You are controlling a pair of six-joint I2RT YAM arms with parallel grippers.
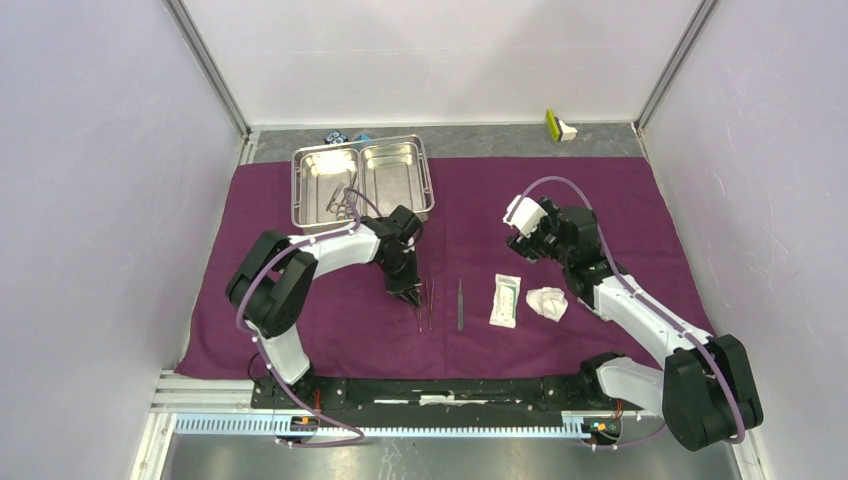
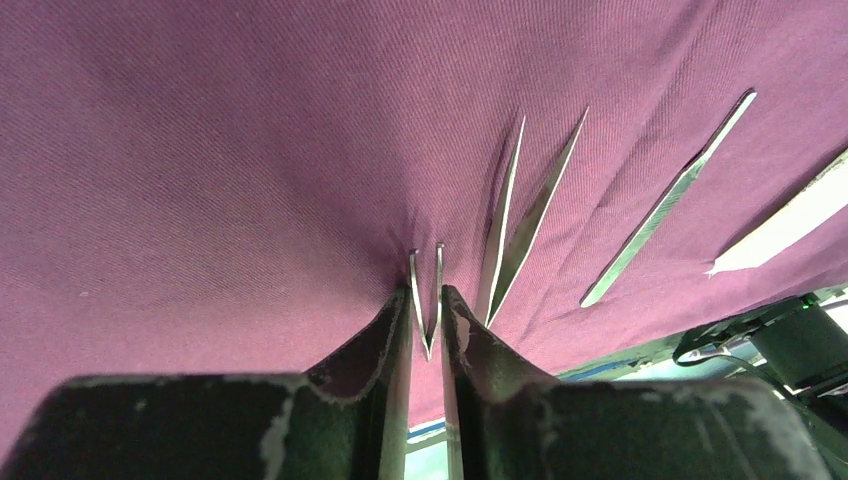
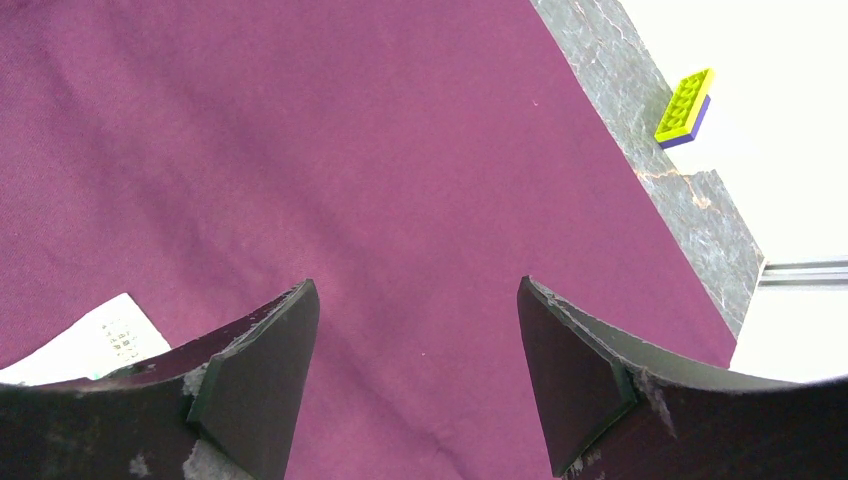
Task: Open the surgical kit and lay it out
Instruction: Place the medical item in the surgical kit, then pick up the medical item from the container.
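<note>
Touching cloth, tweezers stand between left fingers.

1 overhead, 2 wrist close-ups; shared cloth

Bright, even light is falling from above in the top view, leaving only soft, faint shadows under the 2 arms on the purple cloth. The steel tray is throwing back white glare. In the left wrist view the cloth weave is showing sharp, while the left claw is sitting dark and blurred, the tweezers pinched in it glinting. In the right wrist view the right claw is blurring too, and the far right corner is blowing out to white.
</note>
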